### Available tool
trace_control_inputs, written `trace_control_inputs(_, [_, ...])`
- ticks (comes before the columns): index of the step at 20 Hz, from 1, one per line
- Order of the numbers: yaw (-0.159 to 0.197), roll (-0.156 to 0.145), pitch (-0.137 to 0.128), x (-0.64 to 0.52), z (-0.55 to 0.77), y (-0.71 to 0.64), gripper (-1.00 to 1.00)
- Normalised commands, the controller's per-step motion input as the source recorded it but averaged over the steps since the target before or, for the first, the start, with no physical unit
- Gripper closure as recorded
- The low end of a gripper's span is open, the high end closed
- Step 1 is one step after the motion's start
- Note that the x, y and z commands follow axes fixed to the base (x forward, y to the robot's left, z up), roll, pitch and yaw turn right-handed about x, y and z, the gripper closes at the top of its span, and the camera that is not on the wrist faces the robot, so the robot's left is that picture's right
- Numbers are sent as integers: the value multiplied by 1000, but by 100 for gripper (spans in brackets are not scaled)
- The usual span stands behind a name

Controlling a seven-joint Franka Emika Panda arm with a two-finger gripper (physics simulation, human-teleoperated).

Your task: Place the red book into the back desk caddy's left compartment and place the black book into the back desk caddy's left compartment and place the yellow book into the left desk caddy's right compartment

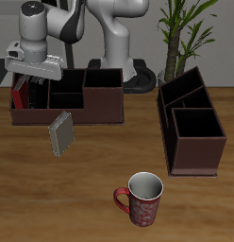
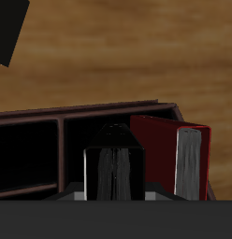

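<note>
**Claw over the back caddy's end compartment, gripping the black book**

Claw [image 1: 31, 83] hangs above the end compartment of the back desk caddy [image 1: 91, 106], fingers pinched on the black book [image 2: 115, 161], held upright. Red book [image 2: 163, 154] stands upright in that same compartment, just beside the black one. Yellow book [image 1: 61, 133] stands on the table [image 1: 53, 208] just in front of this caddy. Left desk caddy [image 1: 192, 151] sits well apart, narrow end forward. Red mug [image 1: 142, 199] near the front edge. Potted plant [image 1: 177, 33] behind.
</note>
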Motion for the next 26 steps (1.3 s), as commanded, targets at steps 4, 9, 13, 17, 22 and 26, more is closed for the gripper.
trace_control_inputs(4, [-36, -46, 91, 73, -135, -43, -100])
trace_control_inputs(9, [28, 15, 5, 36, 24, 87, -100])
trace_control_inputs(13, [14, -3, 9, 111, 38, 14, -100])
trace_control_inputs(17, [32, -9, -20, 207, 135, 91, -100])
trace_control_inputs(22, [45, -9, -47, 250, 299, 276, -100])
trace_control_inputs(26, [38, -85, -66, 448, 387, 235, -100])
